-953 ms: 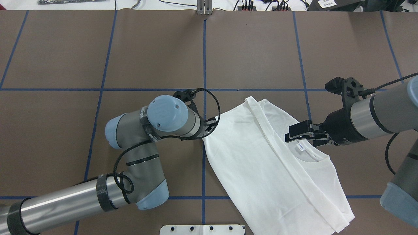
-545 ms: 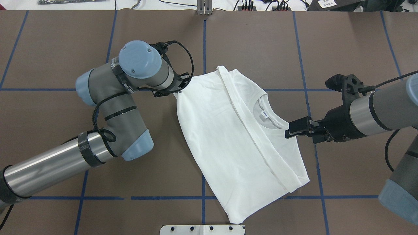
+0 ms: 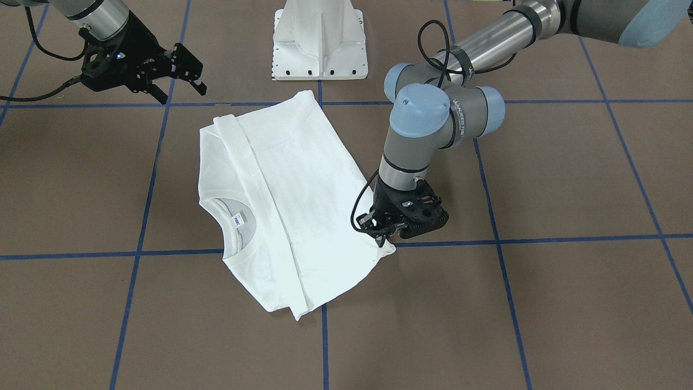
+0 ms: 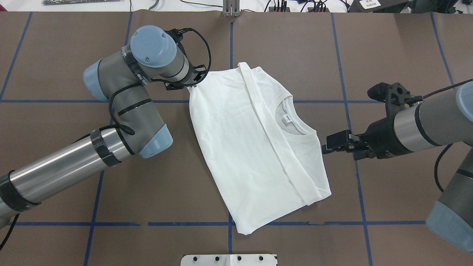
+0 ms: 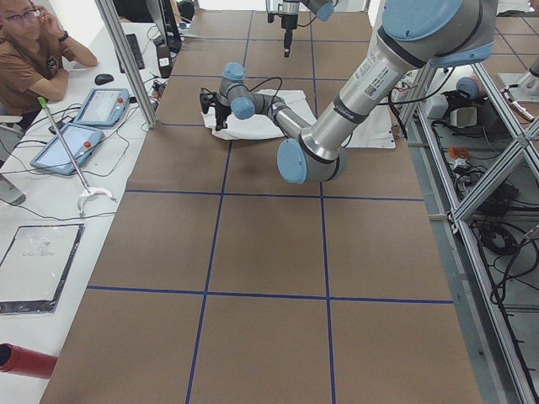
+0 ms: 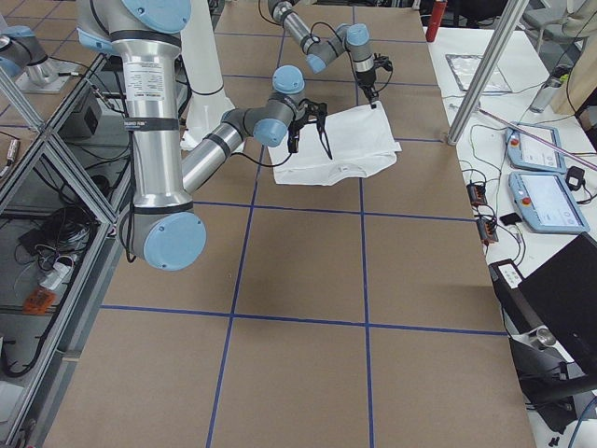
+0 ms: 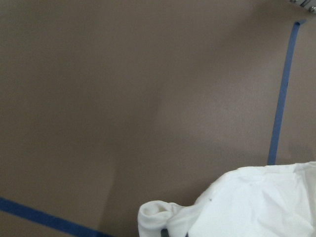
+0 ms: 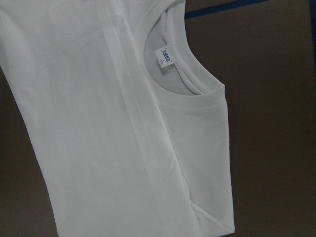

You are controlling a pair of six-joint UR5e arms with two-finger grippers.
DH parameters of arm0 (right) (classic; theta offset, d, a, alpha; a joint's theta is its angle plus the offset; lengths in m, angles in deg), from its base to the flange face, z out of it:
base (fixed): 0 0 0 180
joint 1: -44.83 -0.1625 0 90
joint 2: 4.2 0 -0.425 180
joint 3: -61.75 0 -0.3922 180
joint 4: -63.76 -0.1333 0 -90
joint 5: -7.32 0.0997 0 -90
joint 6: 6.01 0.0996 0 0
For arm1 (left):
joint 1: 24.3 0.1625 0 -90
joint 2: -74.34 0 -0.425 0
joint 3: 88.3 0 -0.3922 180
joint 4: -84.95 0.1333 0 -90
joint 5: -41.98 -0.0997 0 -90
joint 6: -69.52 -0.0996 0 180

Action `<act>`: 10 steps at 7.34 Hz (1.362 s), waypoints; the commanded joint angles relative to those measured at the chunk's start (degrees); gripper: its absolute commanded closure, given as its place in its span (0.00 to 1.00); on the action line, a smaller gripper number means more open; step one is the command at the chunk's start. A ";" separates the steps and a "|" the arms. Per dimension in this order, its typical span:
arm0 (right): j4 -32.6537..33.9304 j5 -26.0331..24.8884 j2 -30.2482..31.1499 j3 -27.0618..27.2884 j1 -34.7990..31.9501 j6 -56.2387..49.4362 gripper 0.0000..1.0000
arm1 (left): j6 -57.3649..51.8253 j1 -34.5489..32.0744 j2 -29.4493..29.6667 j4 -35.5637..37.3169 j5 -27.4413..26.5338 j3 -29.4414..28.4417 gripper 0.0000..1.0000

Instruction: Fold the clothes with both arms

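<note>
The white T-shirt [image 4: 251, 147] lies folded lengthwise on the brown table, slanted, with its ribbed collar and neck label [image 4: 286, 118] facing up. My left gripper [image 4: 190, 87] is shut on the shirt's far left corner, and the left wrist view shows bunched fabric [image 7: 163, 217] at its bottom edge. In the front-facing view that gripper [image 3: 385, 238] holds the corner up above the table. My right gripper [image 4: 326, 146] hovers open just beside the shirt's shoulder edge, holding nothing [image 3: 181, 81]. The right wrist view looks down on the collar [image 8: 168, 57].
The white pedestal base [image 3: 319, 43] stands at the near table edge behind the shirt. Blue tape lines [image 4: 231, 44] grid the brown surface. A person [image 5: 34, 50] sits at a side bench with tablets [image 5: 80, 126]. Cables and plugs [image 4: 281, 5] line the far edge.
My left gripper has dragged the shirt across the table, away from the base and leftwards. The shirt has slid out from under the right gripper, which has stayed almost in place.
</note>
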 commanded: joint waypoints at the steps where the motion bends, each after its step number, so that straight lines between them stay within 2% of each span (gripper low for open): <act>1: -0.03 -0.14 -1.62 -1.01 -0.02 -0.04 0.00 | -2.38 -1.22 4.14 -8.73 -3.62 -10.58 1.00; 3: -0.03 -0.14 -2.85 -2.16 0.16 0.05 0.00 | -3.36 -2.10 4.76 -16.20 -5.58 -15.78 1.00; 5: -0.03 -0.41 -4.87 -3.65 0.51 0.05 0.00 | -4.33 -2.01 4.94 -18.96 -7.24 -16.15 1.00; 6: 0.05 -0.93 -5.14 -3.83 1.20 0.05 0.00 | -4.33 -2.36 4.94 -18.96 -7.25 -16.15 0.77; 7: 0.05 -2.07 -5.06 -3.92 1.91 -0.04 0.00 | -4.68 -2.45 4.85 -18.88 -7.33 -16.15 0.15; 8: 0.05 -2.86 -5.23 -4.09 2.35 -0.04 0.00 | -6.16 -3.41 4.85 -18.79 -7.25 -16.15 0.00; 9: 0.58 -2.87 -6.71 -5.23 2.62 -0.12 0.00 | -8.09 -5.86 4.77 -18.18 -4.72 -14.85 0.00; 10: 0.76 -4.09 -7.68 -6.89 3.84 -2.13 0.00 | -10.02 -7.18 2.16 -14.60 2.26 -10.57 0.00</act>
